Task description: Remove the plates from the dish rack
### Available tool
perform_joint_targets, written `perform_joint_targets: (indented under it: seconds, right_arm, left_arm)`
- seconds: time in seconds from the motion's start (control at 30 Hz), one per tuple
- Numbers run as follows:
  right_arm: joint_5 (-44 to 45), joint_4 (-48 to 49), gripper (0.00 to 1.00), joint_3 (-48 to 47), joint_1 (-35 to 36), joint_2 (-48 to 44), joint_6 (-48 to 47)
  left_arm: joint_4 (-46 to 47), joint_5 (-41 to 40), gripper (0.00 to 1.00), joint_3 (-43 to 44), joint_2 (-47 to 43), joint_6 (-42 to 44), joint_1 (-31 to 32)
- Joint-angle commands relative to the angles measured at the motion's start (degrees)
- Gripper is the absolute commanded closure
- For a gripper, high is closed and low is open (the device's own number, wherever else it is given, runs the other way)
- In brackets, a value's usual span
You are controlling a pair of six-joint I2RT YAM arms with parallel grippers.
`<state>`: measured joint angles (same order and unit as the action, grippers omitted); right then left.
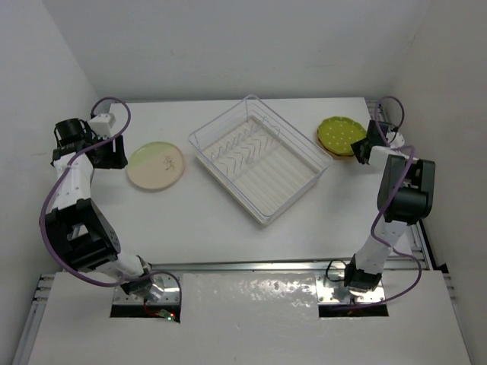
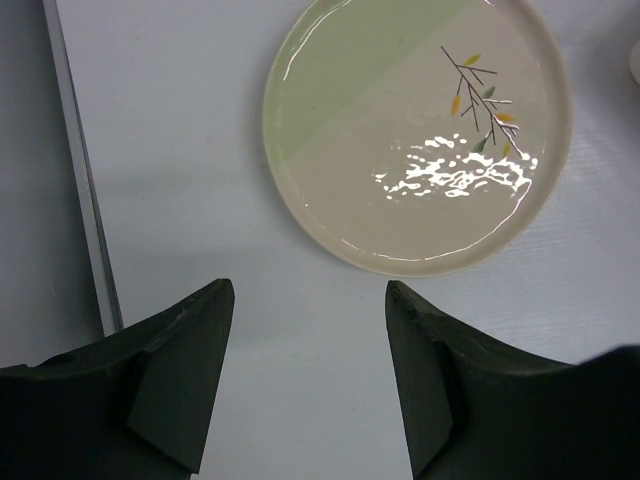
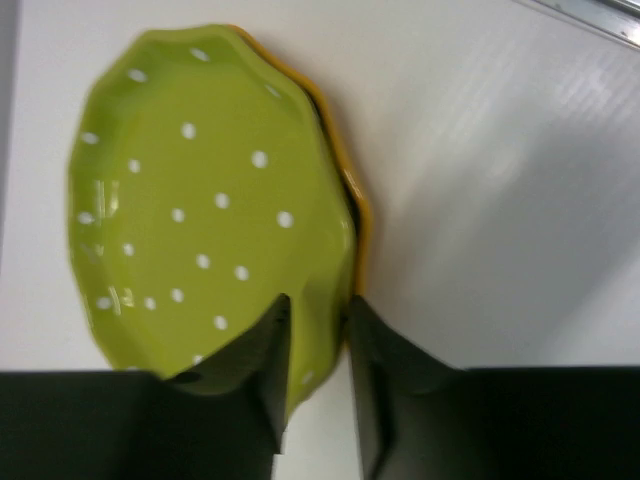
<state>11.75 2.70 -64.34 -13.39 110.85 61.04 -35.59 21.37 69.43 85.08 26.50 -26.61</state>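
Note:
The white wire dish rack [image 1: 226,181] stands mid-table, set at an angle, and no plate shows inside it. A pale green-and-cream plate [image 1: 156,165] [image 2: 415,130] lies flat on the table to its left. My left gripper [image 1: 120,157] [image 2: 310,300] hovers open just beside that plate, with bare table between its fingers. At the far right, a scalloped olive-green dotted plate [image 1: 340,134] [image 3: 200,200] rests on an orange-yellow one [image 3: 357,205]. My right gripper [image 1: 364,144] [image 3: 318,310] straddles the green plate's rim, jaws slightly apart.
The table's metal left edge [image 2: 80,170] runs close beside the left gripper. White walls enclose the table at the back and sides. The right arm's base column [image 1: 396,205] rises near the right table edge.

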Motion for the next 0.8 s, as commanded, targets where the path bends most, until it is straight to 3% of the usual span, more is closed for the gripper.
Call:
perform_joint_targets:
  seconds: [0.0,0.07,0.23,0.5,0.63,0.77]
  right_arm:
    - [-1.2,2.92,0.68,-3.78,-0.32,-0.37,-3.46]
    - [-2.86,3.8,0.6,-3.87,-0.24,-0.81,-4.78]
    - [-2.0,3.54,0.59,-4.31,-0.24,-2.21,-8.47]
    - [0.38,1.25,0.63,-4.48,-0.32,-1.25,-10.32]
    - [-0.76,1.17,0.74,-5.62,-0.24,0.33,-11.55]
    - [-0.5,1.26,0.77,-5.8,-0.32,0.51,-12.87]
  left_arm:
    - [1.84,0.08,0.4,1.67,-0.44,-0.22,0.6]
    - [1.76,0.08,0.4,1.67,-0.35,-0.22,0.6]
    - [1.76,0.34,0.4,1.41,-0.35,-0.22,0.6]
    - [1.84,0.43,0.4,1.76,-0.26,0.04,0.68]
    - [1.67,0.17,0.4,1.94,-0.35,0.22,0.6]
    - [1.58,0.17,0.4,2.11,-0.35,0.22,0.6]
